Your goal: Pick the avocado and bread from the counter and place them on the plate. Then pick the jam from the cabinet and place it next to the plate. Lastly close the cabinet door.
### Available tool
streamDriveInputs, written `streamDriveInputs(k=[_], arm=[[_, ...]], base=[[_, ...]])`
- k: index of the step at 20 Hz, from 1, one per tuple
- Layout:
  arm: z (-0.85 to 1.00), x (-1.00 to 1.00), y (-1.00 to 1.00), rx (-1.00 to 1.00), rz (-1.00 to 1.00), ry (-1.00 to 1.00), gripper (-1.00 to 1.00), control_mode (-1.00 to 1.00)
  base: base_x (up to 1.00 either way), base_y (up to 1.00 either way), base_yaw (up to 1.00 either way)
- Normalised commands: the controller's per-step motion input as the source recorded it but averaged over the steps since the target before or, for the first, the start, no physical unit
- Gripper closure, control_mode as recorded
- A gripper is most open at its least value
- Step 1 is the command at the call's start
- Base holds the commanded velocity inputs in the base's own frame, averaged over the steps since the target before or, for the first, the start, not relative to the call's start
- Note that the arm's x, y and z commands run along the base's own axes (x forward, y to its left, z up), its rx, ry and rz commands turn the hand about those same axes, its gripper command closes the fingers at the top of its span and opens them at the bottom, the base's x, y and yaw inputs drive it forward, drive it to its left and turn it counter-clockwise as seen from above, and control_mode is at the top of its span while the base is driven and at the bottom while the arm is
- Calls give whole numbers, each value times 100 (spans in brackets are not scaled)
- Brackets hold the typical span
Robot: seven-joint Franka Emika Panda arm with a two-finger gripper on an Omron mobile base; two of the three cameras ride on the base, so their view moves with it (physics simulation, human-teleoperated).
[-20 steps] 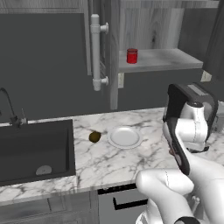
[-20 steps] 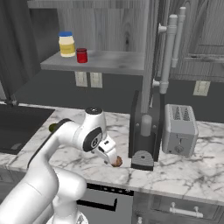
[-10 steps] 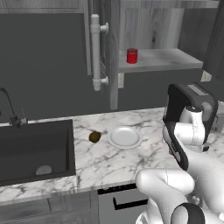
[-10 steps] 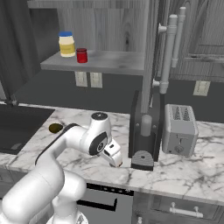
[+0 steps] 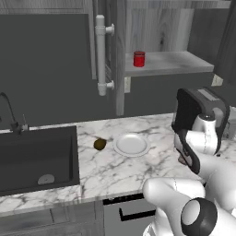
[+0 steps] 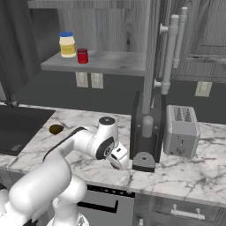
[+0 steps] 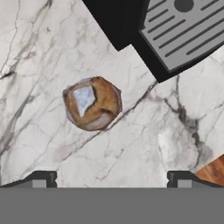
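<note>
The bread [image 7: 92, 103], a round brown lump with a pale patch, lies on the white marble counter [image 7: 144, 144] just below my gripper [image 7: 111, 181]. The jaws stand open and hold nothing, one fingertip on each side of the view's bottom. The hand [image 6: 117, 162] hangs low beside the coffee machine. The dark olive avocado [image 5: 99, 144] rests left of the white plate [image 5: 132, 144]. The red jam [image 5: 139, 59] stands on the cabinet shelf [image 5: 170, 62]. The cabinet door [image 5: 119, 55] stands open, edge-on, its white bar handle [image 5: 102, 55] facing left.
A black coffee machine [image 6: 145, 132] stands right beside the hand, with its grey drip grille [image 7: 183, 30] close to the bread. A toaster [image 6: 181, 131] sits further right. The sunken sink [image 5: 37, 159] lies at the left. A yellow jar [image 6: 67, 44] stands by the jam.
The arm has swung a little to the right and the hand has settled lower over the bread. The jaws have stayed open. Nothing on the counter has moved.
</note>
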Motion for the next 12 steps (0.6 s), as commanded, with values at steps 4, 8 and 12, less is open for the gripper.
streamDriveInputs(k=[4, 8, 12], arm=[[-6, 24, 0, 0, 0, -4, -100, -100], [0, 19, 0, 0, 0, -6, -100, -100], [-4, 8, -1, 0, 0, -5, -100, -100]], base=[[0, 0, 0], [0, 0, 0], [0, 0, 0]])
